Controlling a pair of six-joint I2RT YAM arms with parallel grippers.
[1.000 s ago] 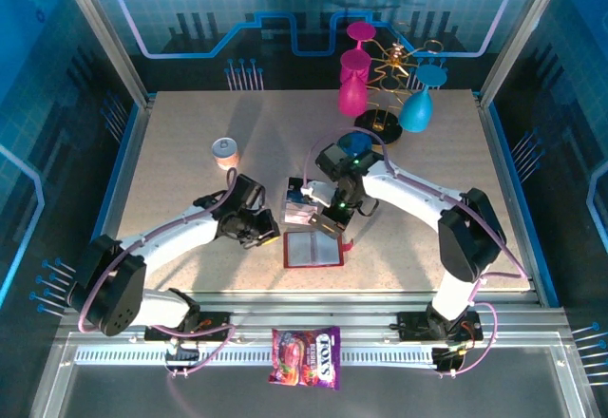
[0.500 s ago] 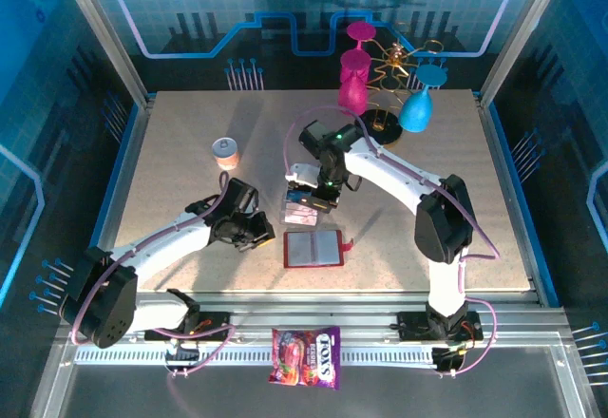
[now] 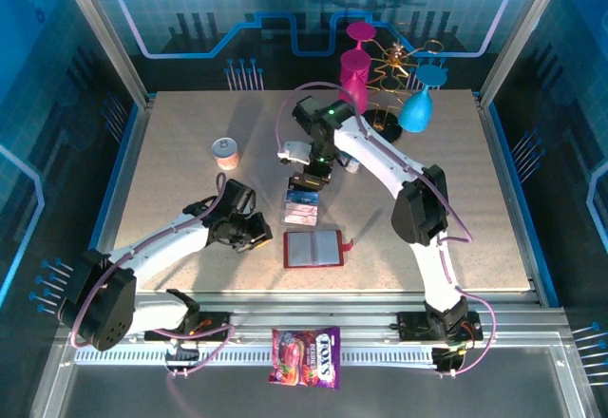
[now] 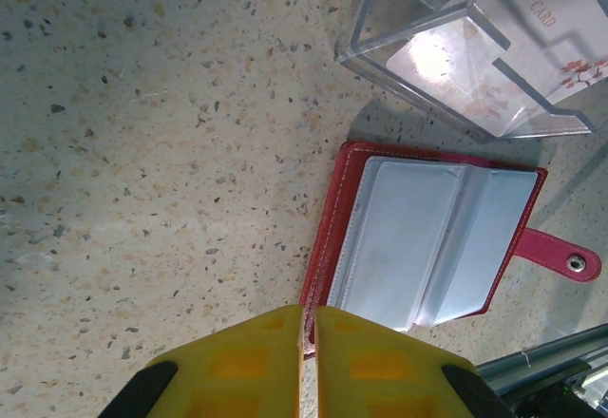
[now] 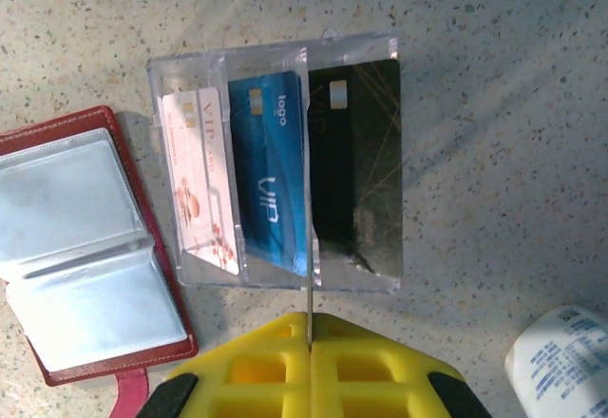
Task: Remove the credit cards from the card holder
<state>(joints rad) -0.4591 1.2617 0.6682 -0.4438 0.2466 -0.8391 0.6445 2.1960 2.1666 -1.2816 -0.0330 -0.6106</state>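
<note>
Note the card holder [image 3: 313,248] lying open on the counter [image 3: 190,142], just on the near side of the acrylic tray [image 3: 301,204]. Count three credit cards [image 5: 275,142] sitting in the tray's slots: pinkish-white VIP card [image 5: 201,185], blue card [image 5: 271,199], dark card [image 5: 356,161]. Greyish clear pockets look empty, though impossible to tell what hides under the inner leaf. Judged from that: emptying done, or nearly.

Right end effector [image 5: 311,321]: closed on a thin card, hovering over the tray's far part. Lower the card into the tray and let go, then lift straight up before swinging away, so as not to clip the tray or tip the cards.

Left end effector [image 4: 308,315]: all but closed, gripping nothing, tips just at the card holder's left edge. For a last check, pin the red cover lightly there and turn the inner leaf over. If another card shows, pinch its exposed short edge and draw along the pocket rather than upward, holding the cover down against sliding.
</note>
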